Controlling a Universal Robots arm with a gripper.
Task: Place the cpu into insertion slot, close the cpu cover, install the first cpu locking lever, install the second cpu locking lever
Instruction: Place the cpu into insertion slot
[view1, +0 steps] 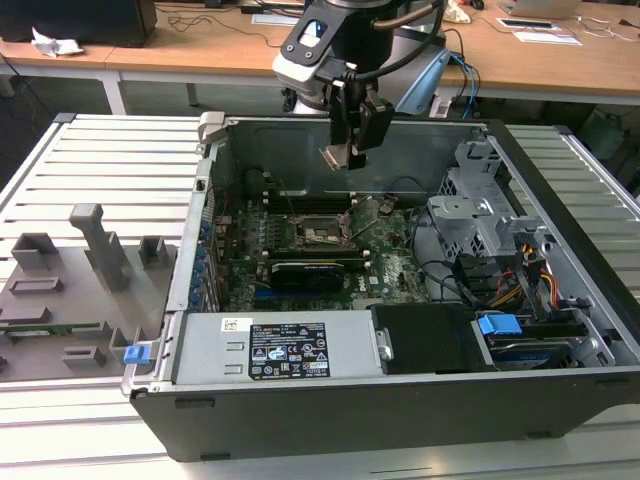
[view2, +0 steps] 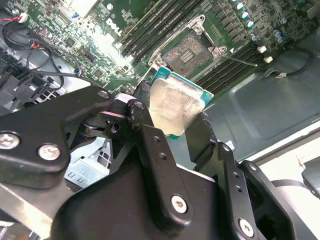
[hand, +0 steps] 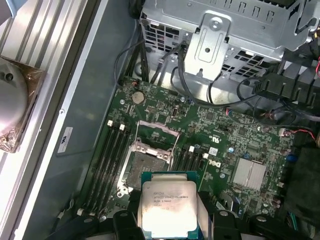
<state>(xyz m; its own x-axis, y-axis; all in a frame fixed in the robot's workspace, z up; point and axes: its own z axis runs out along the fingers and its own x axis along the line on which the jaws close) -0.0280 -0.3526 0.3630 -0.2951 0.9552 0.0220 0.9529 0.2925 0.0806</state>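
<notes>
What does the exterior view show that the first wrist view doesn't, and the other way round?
Exterior view: the whole case, the power supply at its front, the grey fixture tray on the exterior view's left, and the arm above. First wrist view: the print on the cpu, the coin battery and the open cover. Both: the hand holding the cpu, the empty slot, and the drive cage.
</notes>
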